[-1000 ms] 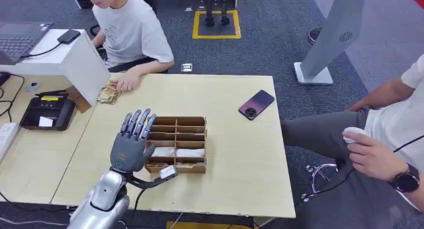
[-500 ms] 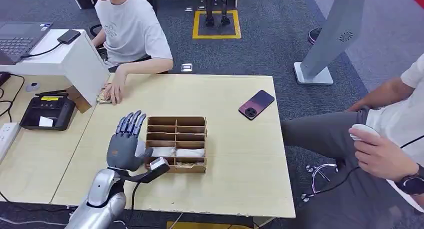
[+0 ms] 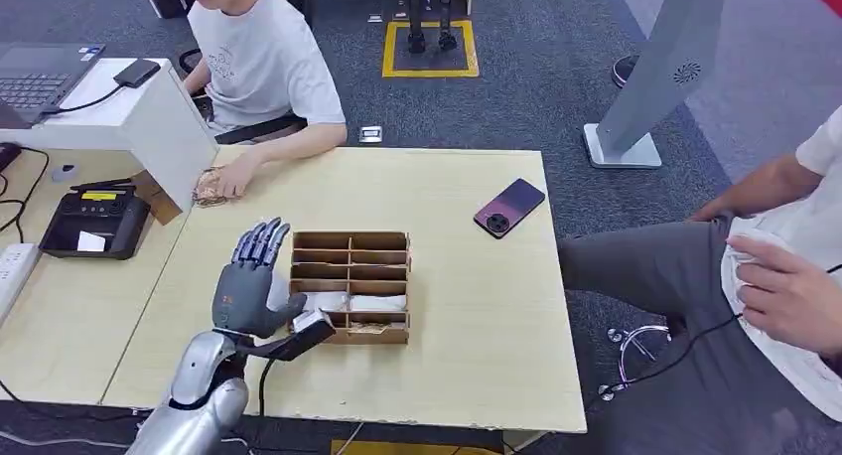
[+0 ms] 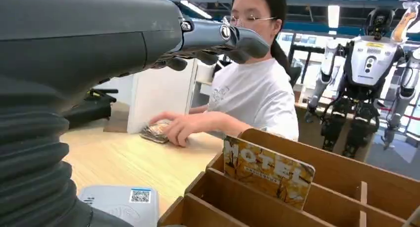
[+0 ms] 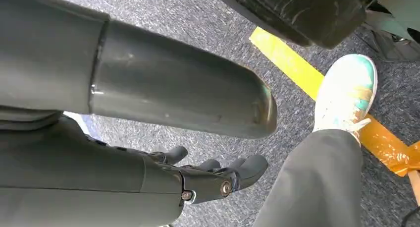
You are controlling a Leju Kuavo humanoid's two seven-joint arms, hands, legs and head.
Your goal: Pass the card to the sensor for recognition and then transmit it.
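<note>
The task looks about done — the left hand, open and empty, is drawing back from the organizer. A card point(image 4: 267, 173) printed with "HOTEL" stands upright in a compartment of the wooden organizer point(image 3: 350, 286) on the tabletop point(image 3: 467, 316); which compartment it is in the head view I cannot tell. Only the hand's withdrawal remains; the pale box with the QR label beside the organizer I judge to be the sensor.

The left hand point(image 3: 248, 281) hovers just beside the organizer's left edge, fingers spread and extended, holding nothing. The right hand point(image 5: 213, 180) hangs toward the carpeted floor, fingers loosely apart — also empty.

A person's hand point(image 3: 233, 177) rests on a small stack of cards point(image 3: 209, 187) at the far corner.
</note>
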